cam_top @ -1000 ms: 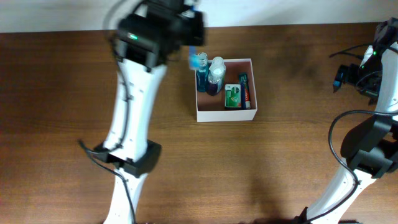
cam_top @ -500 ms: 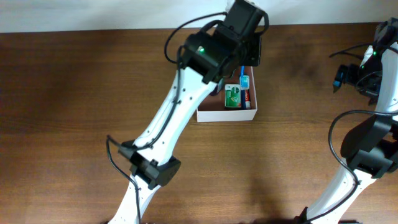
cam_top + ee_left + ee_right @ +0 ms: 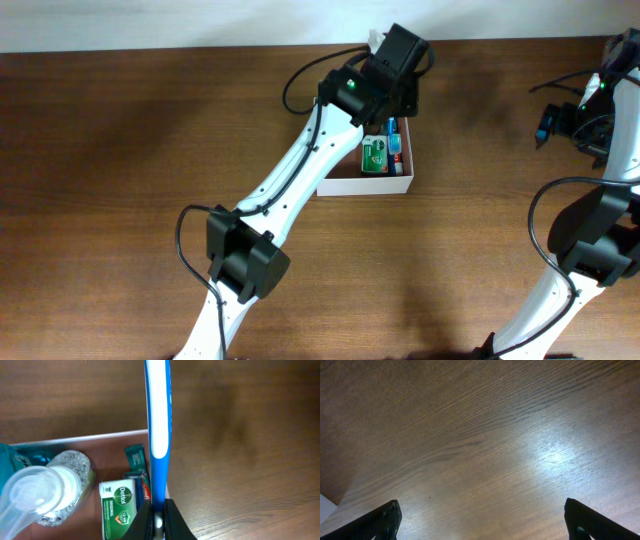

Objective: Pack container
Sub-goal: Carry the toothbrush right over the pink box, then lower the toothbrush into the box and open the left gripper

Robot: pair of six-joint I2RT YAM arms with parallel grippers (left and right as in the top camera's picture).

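Note:
The container [image 3: 363, 186] is a white-walled cardboard box with a pinkish-brown inside, at the table's middle back; it also shows in the left wrist view [image 3: 75, 441]. In it lie a green Detol packet [image 3: 375, 155], a dark green tube [image 3: 135, 456] and a clear pump bottle [image 3: 60, 480]. My left gripper [image 3: 159, 522] is shut on a blue and white toothbrush [image 3: 158, 420], held over the box's right wall. In the overhead view the left arm [image 3: 385, 70] covers much of the box. My right gripper [image 3: 482, 520] is open and empty over bare wood at the far right.
The brown wooden table [image 3: 120, 150] runs all around the box. The right arm [image 3: 600, 110] stands at the table's right edge. A pale wall strip runs along the back edge [image 3: 150, 25].
My left arm has swung right from the box's back left corner to over the box, carrying the toothbrush. It now covers the bottles. The right arm has not moved.

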